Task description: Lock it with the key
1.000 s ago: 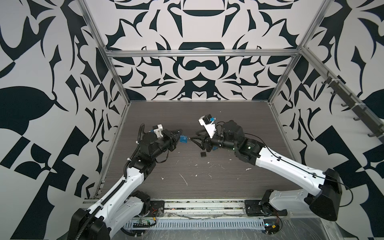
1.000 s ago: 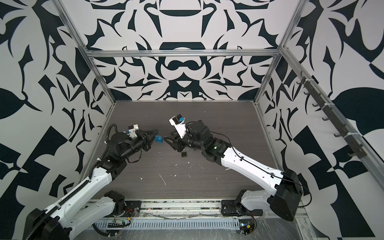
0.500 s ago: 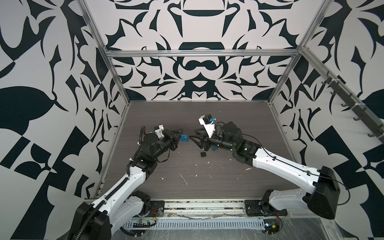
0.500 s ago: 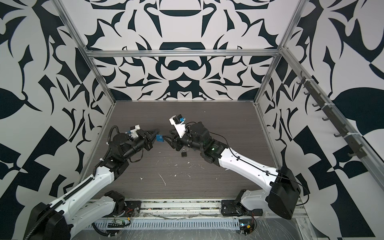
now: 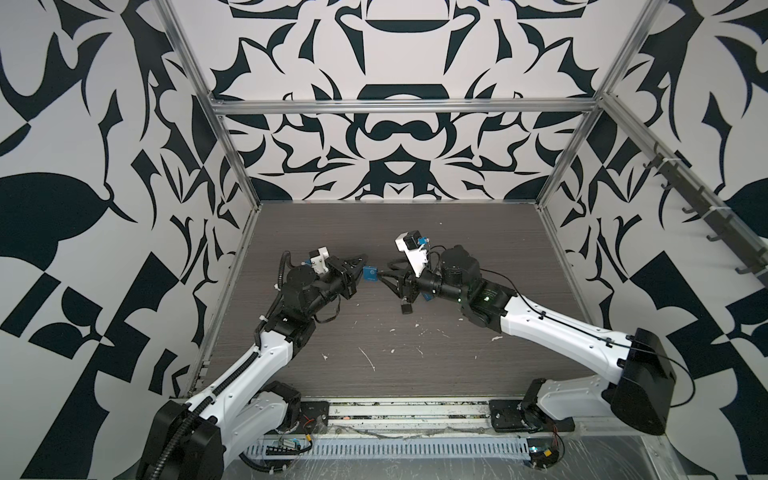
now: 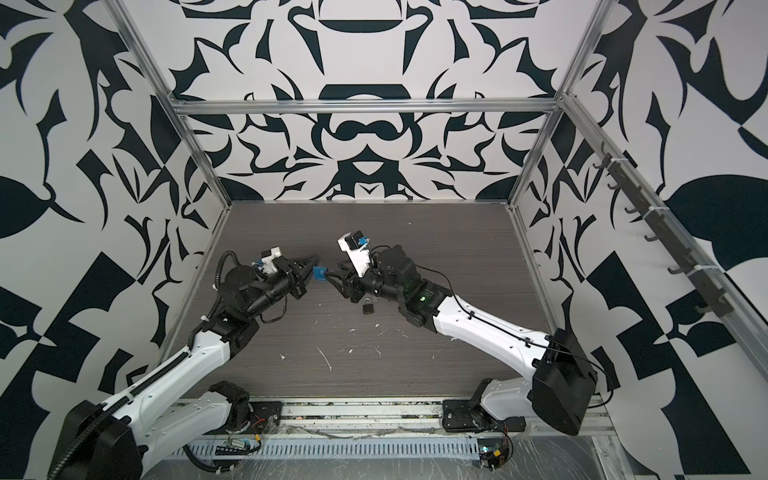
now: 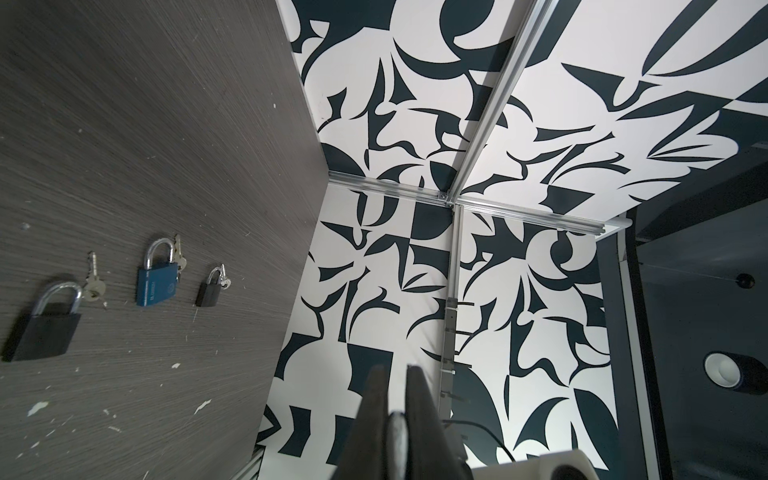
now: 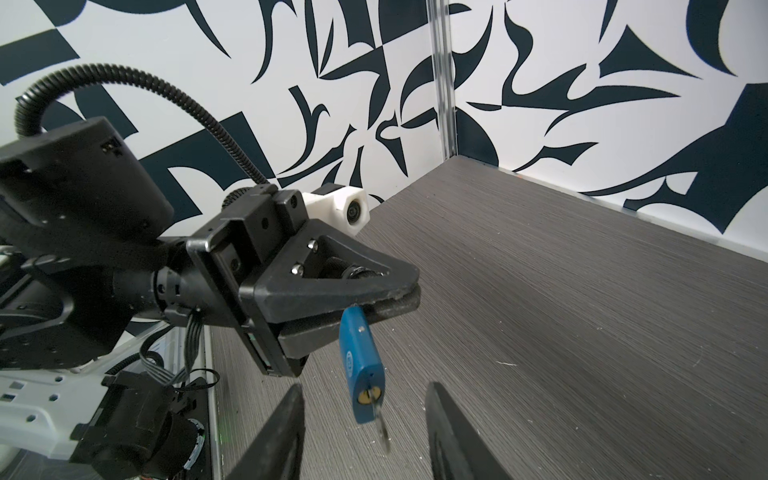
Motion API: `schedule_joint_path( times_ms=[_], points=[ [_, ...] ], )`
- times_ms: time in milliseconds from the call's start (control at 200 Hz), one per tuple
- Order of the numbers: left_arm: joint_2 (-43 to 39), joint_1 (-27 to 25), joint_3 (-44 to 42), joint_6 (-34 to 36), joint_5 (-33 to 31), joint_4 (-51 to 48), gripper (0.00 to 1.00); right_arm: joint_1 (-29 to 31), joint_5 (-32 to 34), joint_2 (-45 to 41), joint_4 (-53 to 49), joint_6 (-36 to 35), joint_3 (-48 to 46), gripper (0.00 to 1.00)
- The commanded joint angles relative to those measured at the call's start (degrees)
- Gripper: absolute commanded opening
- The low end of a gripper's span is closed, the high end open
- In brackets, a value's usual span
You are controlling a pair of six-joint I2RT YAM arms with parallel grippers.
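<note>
The blue padlock [image 8: 361,365] hangs clear of the table [image 8: 582,291]. My left gripper [image 8: 409,296] pinches it at the shackle end, jaws pressed together on it. The shackle is buried between the pads, so I cannot tell whether it is seated. The key [image 8: 381,424] sits in the keyway on the lock's bottom face, its bow blurred and pointing toward the right wrist camera. In a top view the blue padlock [image 5: 369,274] is a little toward 10 o'clock of the table's middle. The left gripper is at its 9 o'clock and the right gripper [image 5: 386,272] at its 3 o'clock.

Over the last second the right gripper has moved only slightly, already close to the lock, while the left arm has kept the lock almost where it was. The right jaws have stayed spread apart and hold nothing. In the right wrist view its 2 fingers [image 8: 286,428] now stand either side of the key.

I read the approach as nearly done. Next I would ease forward, close on the bow and turn. A small black padlock [image 5: 406,308] lies on the table at 5 o'clock of the blue one, out of the way.
</note>
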Motion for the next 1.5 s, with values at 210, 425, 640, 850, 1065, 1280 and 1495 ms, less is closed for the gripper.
schedule_joint_path(
  times_ms=[210, 425, 640, 850, 1065, 1280, 1495],
  points=[
    [0.5, -0.3, 1.5, -0.7, 1.6, 4.9, 0.0, -0.7, -3.6, 2.8, 3.5, 3.3, 2.1, 0.47],
    [1.3, -0.3, 1.3, -1.2, 2.0, 6.6, 0.0, -1.2, -5.3, 4.5, 4.8, 5.3, 3.1, 0.42],
    [2.2, -0.3, 1.3, -1.3, 2.4, 7.6, 0.0, -1.4, -6.2, 5.1, 5.1, 6.3, 3.9, 0.36],
    [2.9, -0.3, 1.4, -1.5, 2.5, 8.3, 0.0, -1.8, -7.2, 5.6, 4.9, 7.0, 4.2, 0.31],
    [3.3, -0.3, 1.6, -1.6, 2.6, 9.1, 0.0, -2.2, -8.5, 6.4, 5.3, 8.6, 4.5, 0.17],
    [4.3, -0.2, 1.2, 0.4, 2.7, 8.8, 0.03, -3.2, -9.6, 6.4, 5.3, 11.3, 4.6, 0.0],
    [7.0, 3.2, 9.1, 16.7, 12.4, -0.6, 0.99, -6.6, -12.9, 3.2, 5.4, 19.2, 3.3, 0.0]
  ],
)
